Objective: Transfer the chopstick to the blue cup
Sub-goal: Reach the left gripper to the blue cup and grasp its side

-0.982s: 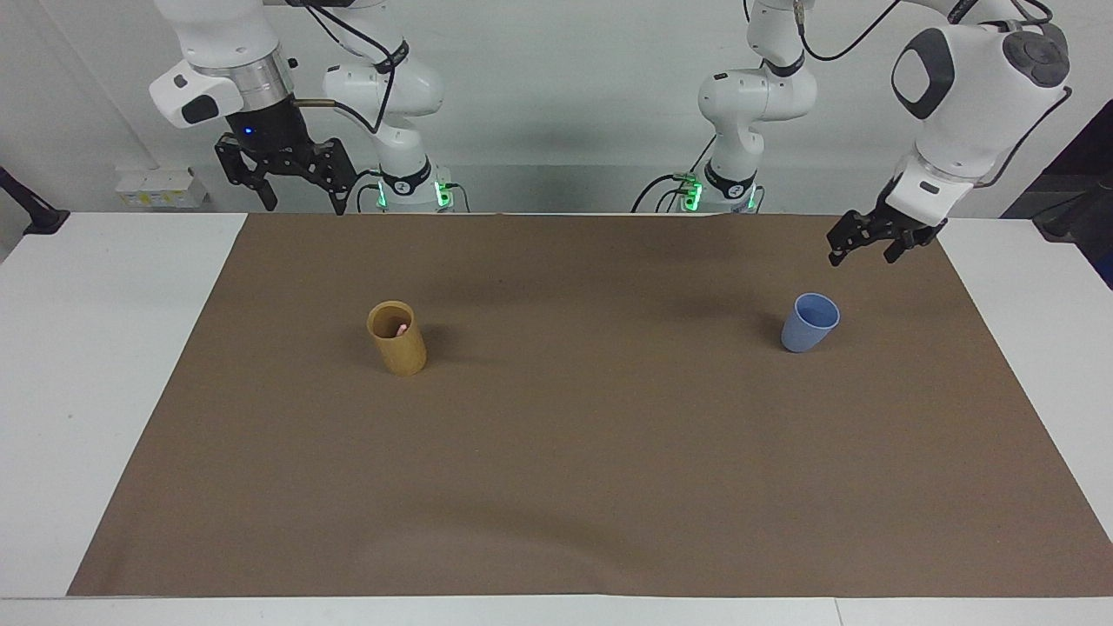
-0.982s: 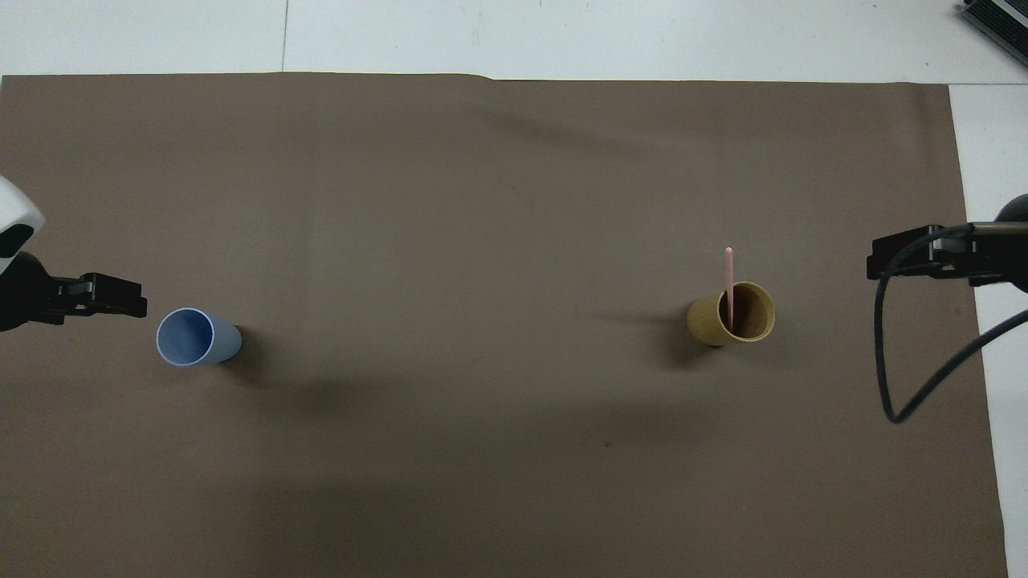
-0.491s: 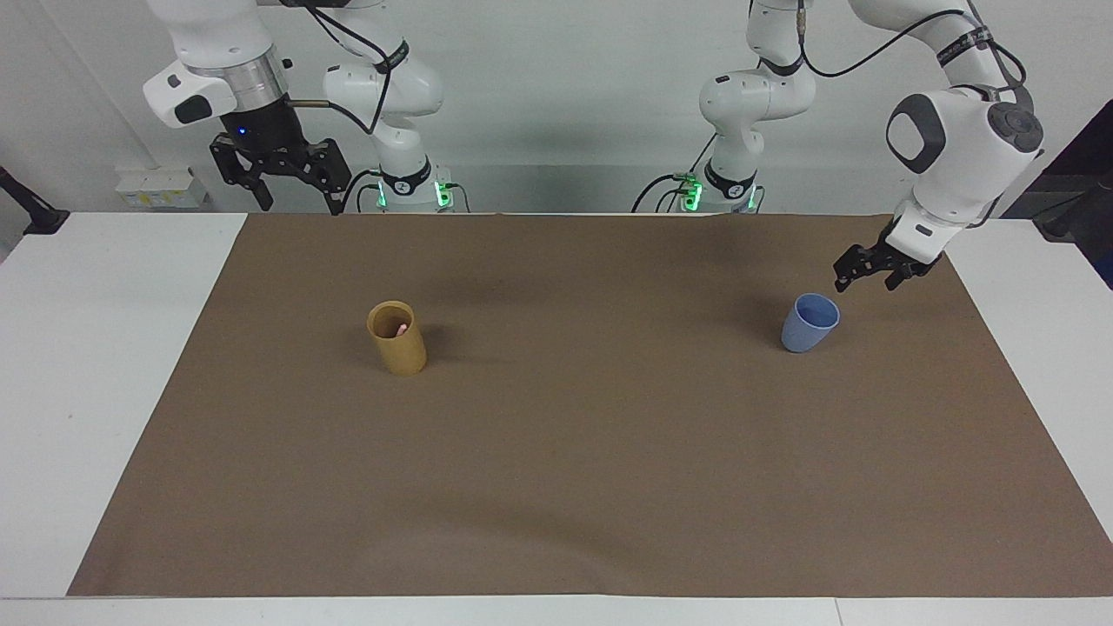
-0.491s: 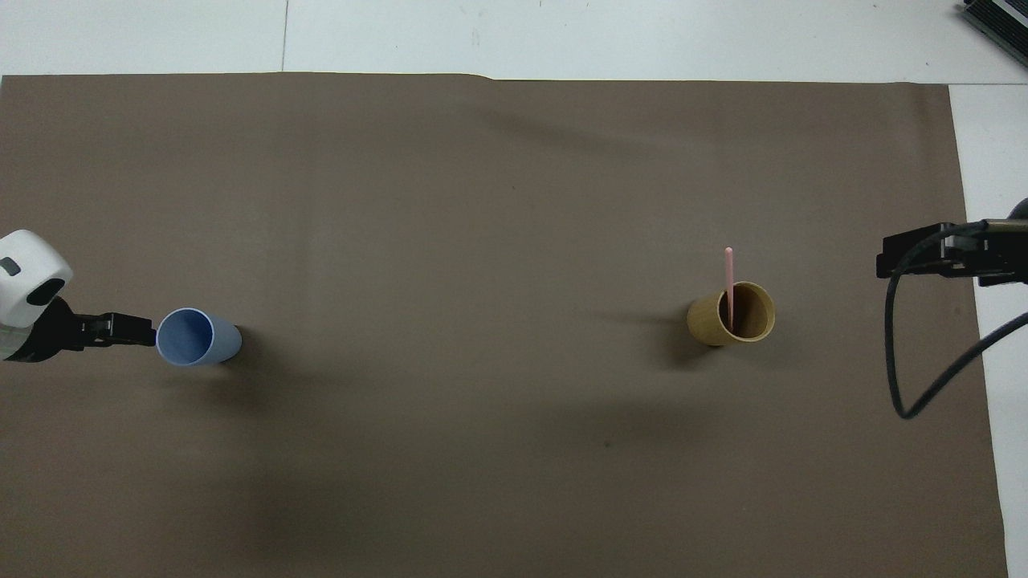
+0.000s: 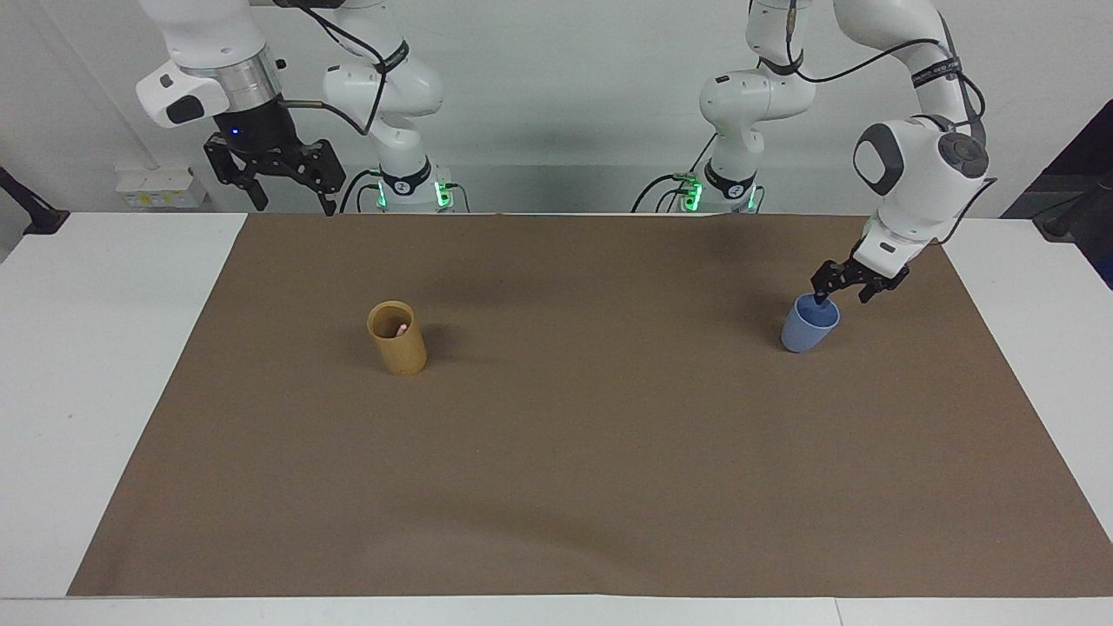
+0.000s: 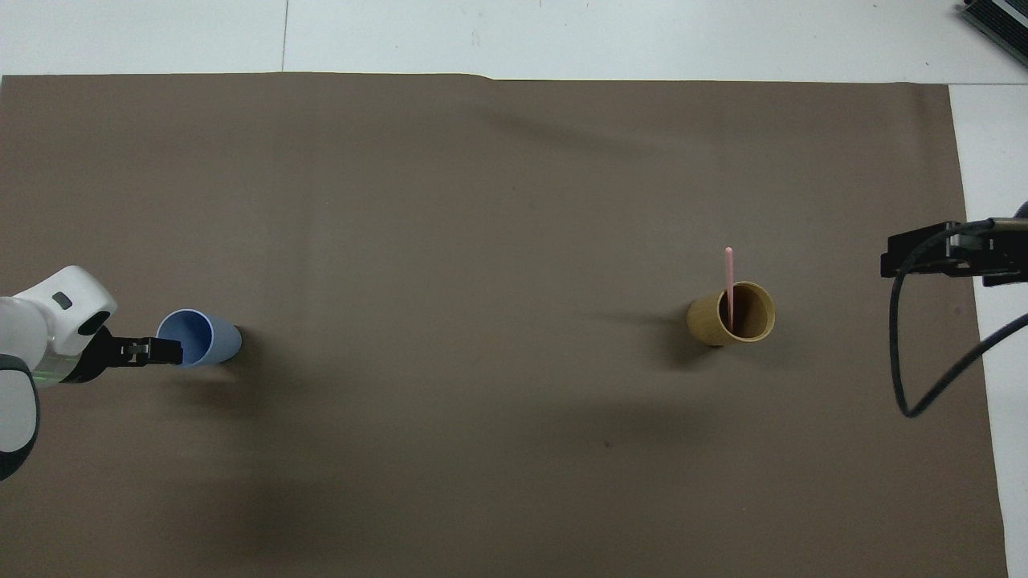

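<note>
The blue cup (image 5: 808, 327) stands upright on the brown mat toward the left arm's end; it also shows in the overhead view (image 6: 201, 339). My left gripper (image 5: 842, 296) is open and low at the cup's rim, one finger at or just inside the rim, the other outside it; it also shows in the overhead view (image 6: 165, 352). One pale-pink chopstick (image 6: 729, 277) stands in the tan-yellow holder (image 6: 732, 315), leaning away from the robots; only its tip (image 5: 401, 329) shows in the facing view. My right gripper (image 5: 296, 205) is open and empty, raised at the right arm's end of the table.
The brown mat (image 5: 556, 487) covers most of the white table (image 5: 96, 365). The tan-yellow holder (image 5: 397, 338) stands toward the right arm's end. The right arm's black cable (image 6: 907, 385) hangs over the mat's edge there.
My left gripper has come down and moved in to the blue cup's rim. My right gripper has stayed almost still. The cups and chopstick have not moved.
</note>
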Tool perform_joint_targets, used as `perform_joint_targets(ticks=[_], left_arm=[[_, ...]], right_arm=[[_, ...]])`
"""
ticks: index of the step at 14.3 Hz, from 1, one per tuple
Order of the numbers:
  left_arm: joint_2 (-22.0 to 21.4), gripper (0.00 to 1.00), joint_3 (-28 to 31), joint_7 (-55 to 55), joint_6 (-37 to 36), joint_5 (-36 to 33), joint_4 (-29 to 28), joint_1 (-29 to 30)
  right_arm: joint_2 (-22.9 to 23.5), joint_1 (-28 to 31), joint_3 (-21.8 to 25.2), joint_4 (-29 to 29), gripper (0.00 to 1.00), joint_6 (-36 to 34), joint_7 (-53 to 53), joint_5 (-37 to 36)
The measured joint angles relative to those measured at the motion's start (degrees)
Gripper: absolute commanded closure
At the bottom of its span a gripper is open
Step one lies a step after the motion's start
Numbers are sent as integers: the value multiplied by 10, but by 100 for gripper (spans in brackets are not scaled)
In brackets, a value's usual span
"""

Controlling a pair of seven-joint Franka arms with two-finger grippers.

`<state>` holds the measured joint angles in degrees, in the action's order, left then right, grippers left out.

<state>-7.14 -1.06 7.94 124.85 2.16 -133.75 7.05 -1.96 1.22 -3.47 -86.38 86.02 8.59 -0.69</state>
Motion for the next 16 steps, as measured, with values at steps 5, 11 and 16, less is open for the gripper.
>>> perform_joint_targets(ticks=[5,11,16], left_arm=[[-1,76,-2,1,3,0,-1,0],[-1,90,-2,1,3,0,-1,0],[-5,98,-3,-2,3,1,0,-1]], right_arm=[[0,0,0,0,0,0,0,0],[0,0,0,0,0,0,0,0],[0,0,0,0,0,0,0,0]])
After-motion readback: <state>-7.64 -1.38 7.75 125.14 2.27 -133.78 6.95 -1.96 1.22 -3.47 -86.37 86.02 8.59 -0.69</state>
